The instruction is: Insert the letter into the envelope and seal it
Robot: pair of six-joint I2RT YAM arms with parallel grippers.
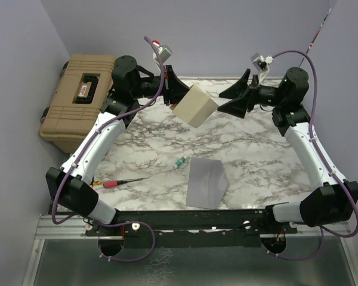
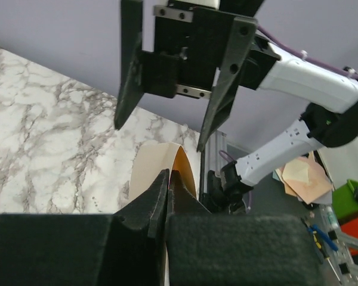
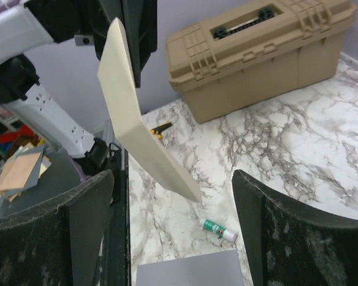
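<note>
My left gripper point(image 1: 172, 86) is shut on the edge of the peach-tan letter point(image 1: 195, 106) and holds it in the air above the back of the table. The letter also shows in the left wrist view point(image 2: 158, 167) and in the right wrist view point(image 3: 140, 128), hanging tilted. My right gripper point(image 1: 237, 97) is open and empty, facing the letter from the right, a short way off. It shows wide open in its own view point(image 3: 173, 196). The grey-lilac envelope point(image 1: 206, 183) lies flat near the table's front edge; its top edge shows in the right wrist view point(image 3: 188, 271).
A green-and-white glue stick point(image 1: 179, 162) lies left of the envelope, seen also in the right wrist view point(image 3: 219, 230). A red-handled screwdriver point(image 1: 116, 183) lies at the front left. A tan hard case point(image 1: 80, 98) stands at the back left.
</note>
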